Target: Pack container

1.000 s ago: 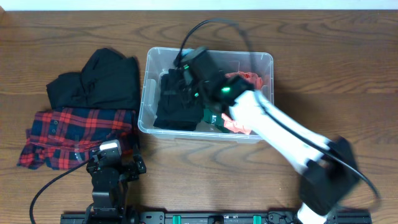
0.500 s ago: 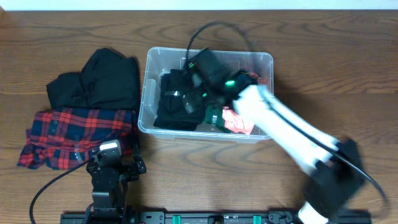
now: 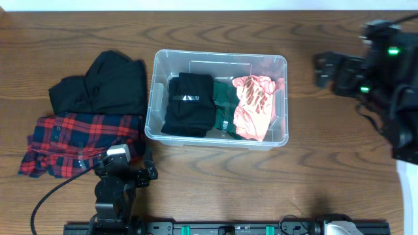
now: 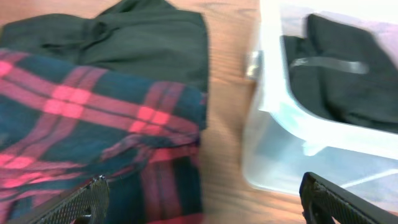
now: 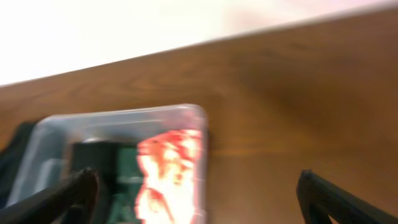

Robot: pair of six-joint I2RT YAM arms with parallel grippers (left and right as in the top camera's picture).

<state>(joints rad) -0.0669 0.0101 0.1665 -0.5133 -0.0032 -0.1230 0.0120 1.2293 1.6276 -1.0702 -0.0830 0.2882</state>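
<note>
three clothes are in the container now, right?

yes. a black one, a green one and a pink one lie side by side in it, all folded. the container sits near the middle of the surface, a bit to the far side.

so is the job done?

i think not. two more lie outside, just to its left: a black top and a red checked shirt, one touching the other. my guess is they go in next. there looks to be room on top of the others.

what are the arms doing?

the left pincer hangs low by the red checked shirt. it is spread wide and holds nothing. the right pincer is far off to the right, well apart from the container. it is spread wide too, and empty.

what is the surface like?

brown wood with dark wavy lines in it. it looks flat and smooth.

and the room?

past the far edge it is just pale white. i cannot tell if that is a wall or a floor.
</note>
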